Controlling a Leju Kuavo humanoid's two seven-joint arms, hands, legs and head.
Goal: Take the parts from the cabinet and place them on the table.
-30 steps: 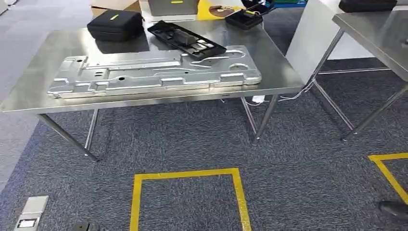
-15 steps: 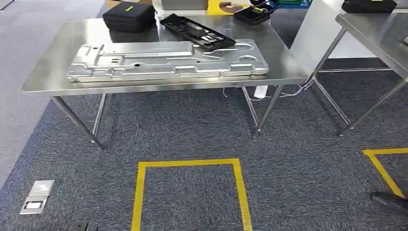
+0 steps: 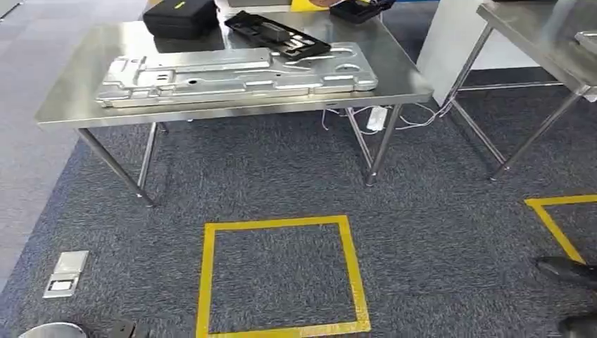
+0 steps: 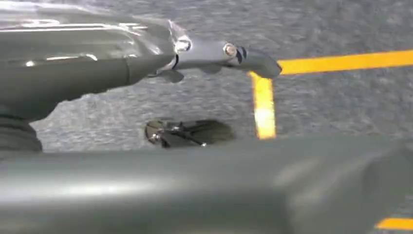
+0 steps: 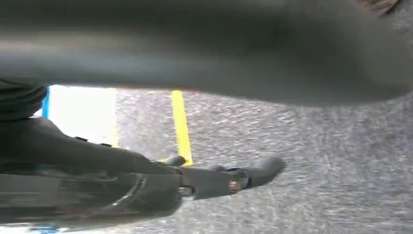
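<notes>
**Camera shifted; parts already on table**

Compared with the earlier head views, the whole scene is displaced, so camera motion is indicated, not object motion. The pressed metal panel (image 3: 236, 74) lies on the table (image 3: 415, 83), the black part (image 3: 276, 34) behind it. Left hand (image 4: 146, 61) and right hand (image 5: 146, 183) hang extended, holding nothing.

I see a shiny metal table (image 3: 63, 105), a shiny metal part (image 3: 232, 74), and rough grey carpet (image 3: 281, 176).
</notes>
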